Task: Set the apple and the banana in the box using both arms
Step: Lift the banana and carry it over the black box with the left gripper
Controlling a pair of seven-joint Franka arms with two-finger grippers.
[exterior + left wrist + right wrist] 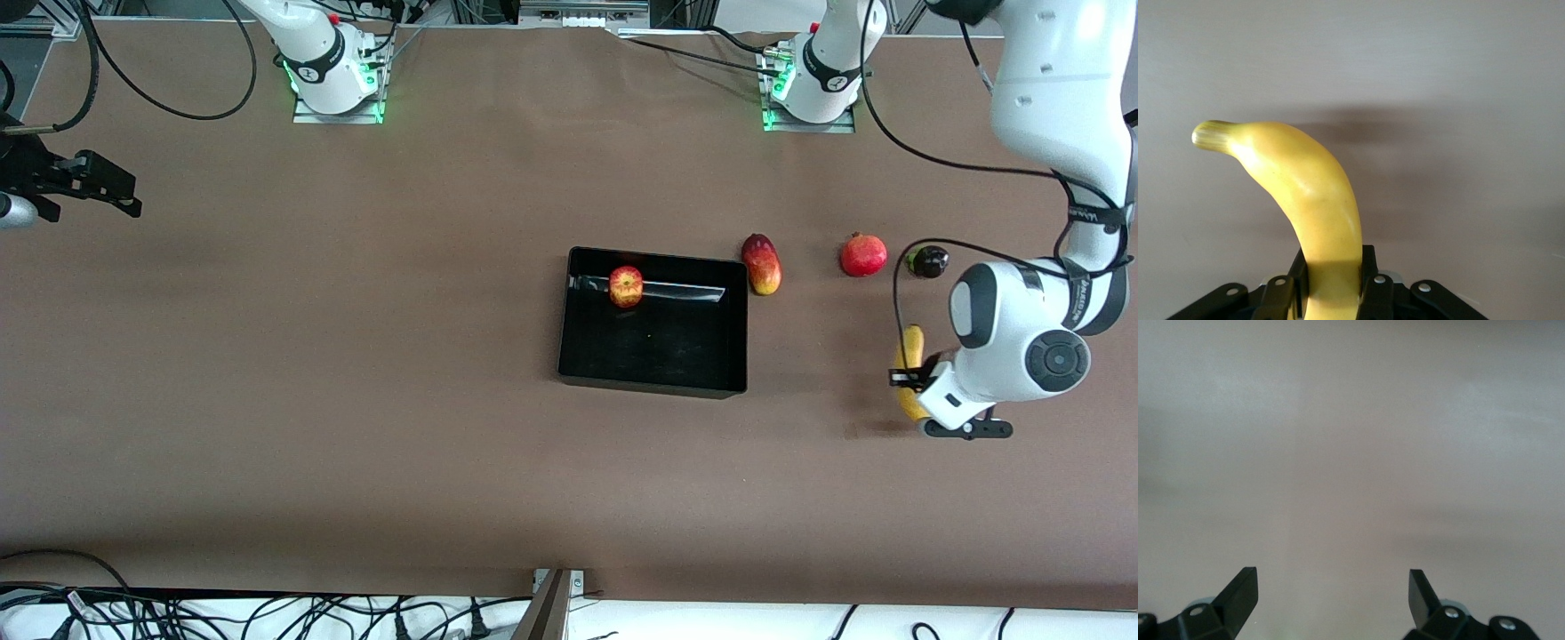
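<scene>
two white arms [1049, 89], round and smooth, black caps on joints, black cables hanging. green lights at bases [338, 84]. black grippers, pointy fingers [1238, 590], small silver screws.

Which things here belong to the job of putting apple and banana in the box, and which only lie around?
Belong to the job:
- apple, already in the box
- banana, gripped by the left gripper
- right gripper, open, waiting over bare table

Only lying around:
- mango beside the box
- pomegranate
- small dark fruit
</scene>
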